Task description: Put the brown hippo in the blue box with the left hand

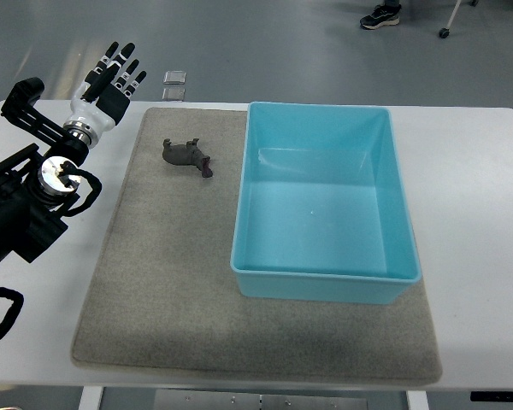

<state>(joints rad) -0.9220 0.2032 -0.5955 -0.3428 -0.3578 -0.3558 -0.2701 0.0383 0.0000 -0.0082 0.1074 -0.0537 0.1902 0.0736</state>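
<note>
A small dark brown hippo (186,156) lies on its side on the grey felt mat (154,282), near the mat's far left corner. A light blue box (325,273) stands on the mat to the hippo's right, open and empty. My left hand (113,77) is over the white table's far left corner, up and to the left of the hippo and well apart from it. Its fingers are spread and hold nothing. The right arm is out of view.
The white table (479,188) runs past the mat on all sides. A small clear square piece (174,83) lies on the floor past the table's far edge. A person's black shoe (381,15) shows at the top.
</note>
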